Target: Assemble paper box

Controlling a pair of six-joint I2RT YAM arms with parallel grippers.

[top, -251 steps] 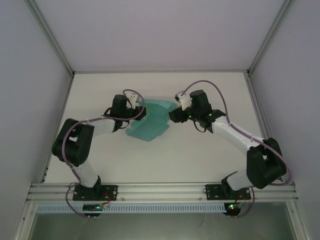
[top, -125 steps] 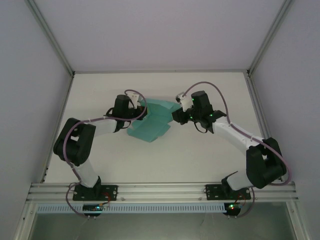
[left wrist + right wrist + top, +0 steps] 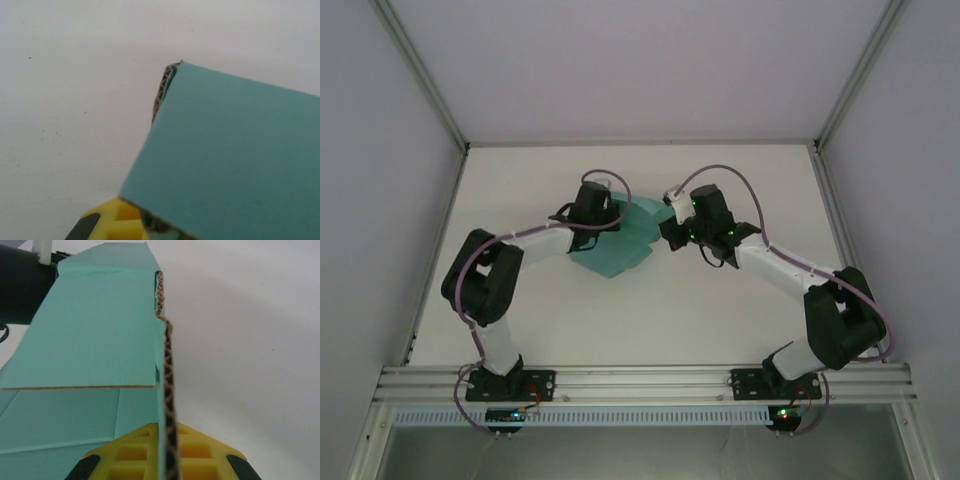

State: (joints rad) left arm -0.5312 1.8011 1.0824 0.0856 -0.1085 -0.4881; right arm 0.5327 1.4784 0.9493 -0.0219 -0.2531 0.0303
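Left claw [image 3: 613, 208]: at the far-left edge of the paper box [image 3: 620, 248], mid-worktop [image 3: 720, 310]. Grip cannot be told; its wrist view gives one yellow pad [image 3: 117, 220] under a teal panel. Right claw [image 3: 167, 456]: pinching the box's upright corrugated edge. Bare worktop lies all round.

Left gripper [image 3: 617, 214] near right gripper [image 3: 666, 231], arms inward.
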